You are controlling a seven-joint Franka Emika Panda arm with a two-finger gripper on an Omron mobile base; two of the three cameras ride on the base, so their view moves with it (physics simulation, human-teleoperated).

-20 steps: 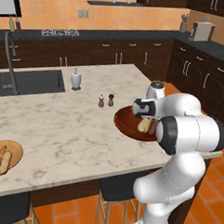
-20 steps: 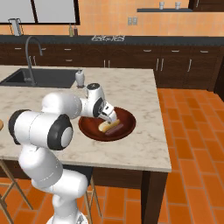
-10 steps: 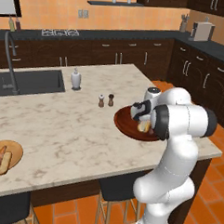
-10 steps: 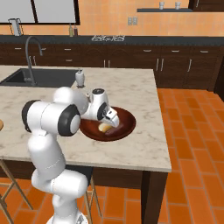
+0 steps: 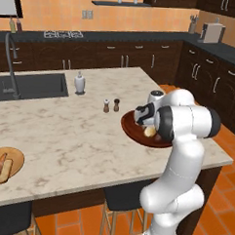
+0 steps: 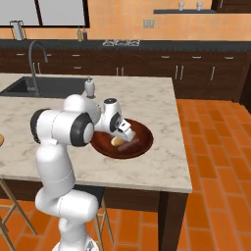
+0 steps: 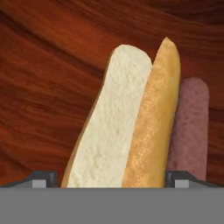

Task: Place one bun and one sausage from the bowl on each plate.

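The setting is a kitchen with orange walls, dark cabinets and an orange tile floor; the work surface is a pale marble island counter (image 5: 65, 131) with a sink (image 5: 28, 85) set into its far left portion. No brand, label or legible writing appears on any item. The dark red-brown wooden bowl (image 6: 139, 147) sits on the counter near its right end, close to the front edge. A bun (image 7: 127, 127) lies inside the bowl; in the hand view it is split, with the white cut face to the left and the golden crust to the right, and its long axis runs from the bottom of that view upward with a slight lean to the right. A sausage (image 7: 190, 127) lies just beside the bun on the crust side, its long axis roughly parallel to the bun. The gripper (image 6: 126, 133) is positioned low over the bowl, directly above the bun. Its fingers (image 7: 43, 179) are spread wide, one on each side of the bun's near end, and grip nothing. Two small shakers (image 5: 111, 105) stand on the counter left of the bowl, and a white bottle (image 5: 80, 83) stands near the sink. The tan wood plate (image 5: 12, 158) rests at the counter's near left corner, well apart from the bowl, and carries an elongated bun and sausage side by side.
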